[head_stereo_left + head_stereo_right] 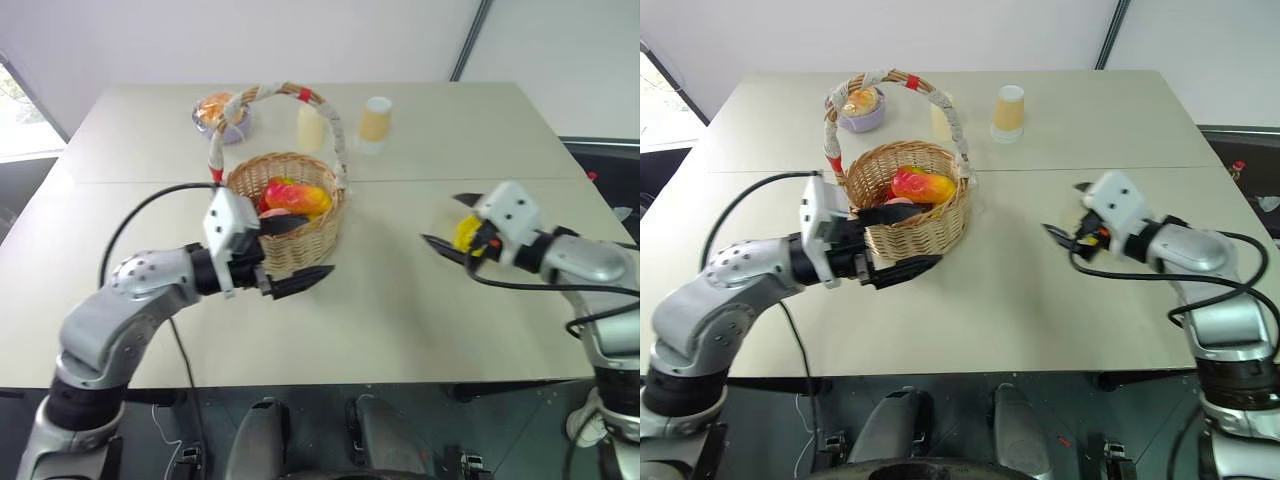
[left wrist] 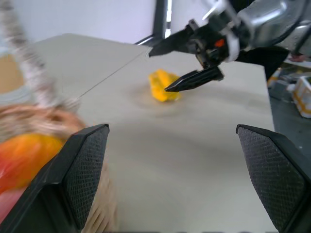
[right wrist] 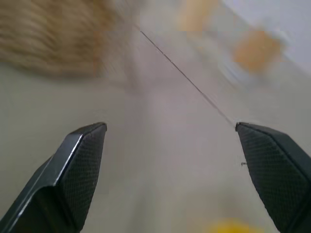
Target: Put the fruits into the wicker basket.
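Left eye view: a pale table (image 1: 400,300) with the wicker basket (image 1: 290,215) at its middle, and the two arms reaching in from either side.
Key relation: the starfruit (image 1: 467,234) lies on the table to the right of the basket, just at the right gripper (image 1: 452,222); in this view the gripper's white housing covers part of it, so whether they touch cannot be told.
Direction from claw: in the left wrist view the starfruit (image 2: 163,86) sits just beyond and below the right gripper's black fingers, between them and the basket side of the table.
Nearer arm: the right one by far, I judge; the left gripper (image 1: 290,252) is against the basket's front wall, well apart from the starfruit.
Long axis: cannot tell; too little of the starfruit is visible.
Right claw: fingers spread wide, nothing between them.
Left claw: fingers spread wide, empty, pointing across toward the right arm.
Fruits in basket: the mango (image 1: 297,196) lies inside, with a bit of pink, likely the peach (image 1: 277,212), beside it.
Materials: the basket is tan woven wicker, round, with a tall arched handle wrapped in pale cloth and red bands; the starfruit is ridged, glossy bright yellow; the mango is smooth, red running to yellow.
Progress: by my reading only the starfruit is left.
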